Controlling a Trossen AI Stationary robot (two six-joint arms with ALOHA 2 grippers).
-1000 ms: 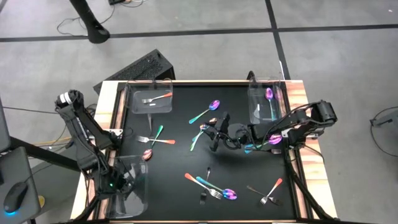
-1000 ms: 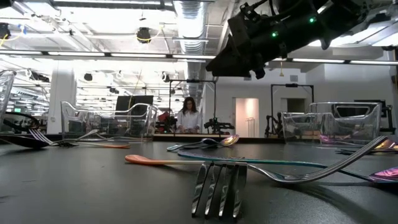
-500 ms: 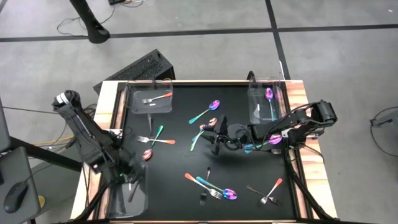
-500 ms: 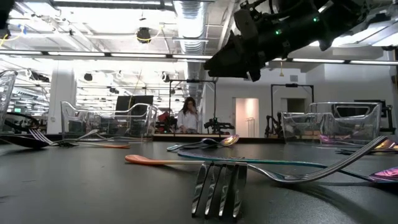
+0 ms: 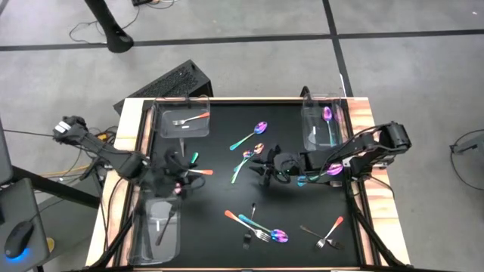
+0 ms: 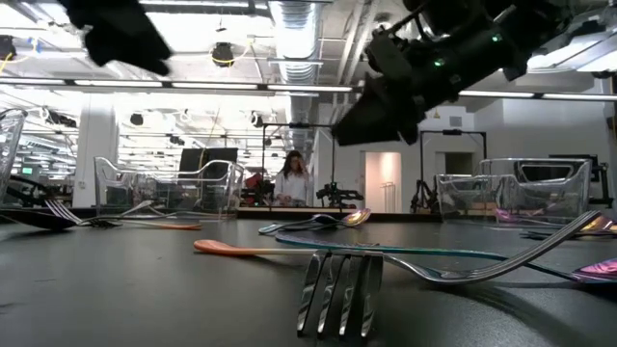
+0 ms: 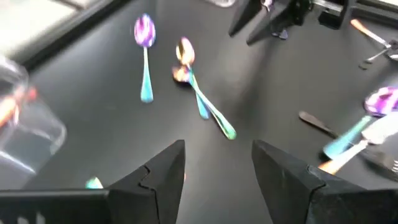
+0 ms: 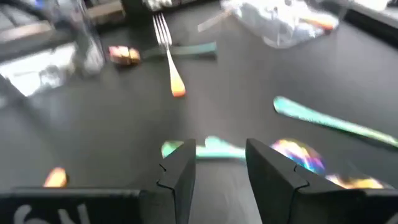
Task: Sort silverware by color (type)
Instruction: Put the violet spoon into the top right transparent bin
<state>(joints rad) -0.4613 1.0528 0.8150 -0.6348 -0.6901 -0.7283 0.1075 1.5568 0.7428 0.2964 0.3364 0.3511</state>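
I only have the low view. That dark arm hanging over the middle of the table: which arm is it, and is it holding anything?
Observer: That is the right gripper, open and empty, above a teal handle lying on the table.
Operator: Where is the other one?
Observer: The left gripper hangs open over the table's left side, by a fork with an orange handle.
Operator: Is anything sorted yet?
Observer: The near left bin holds one dark piece.
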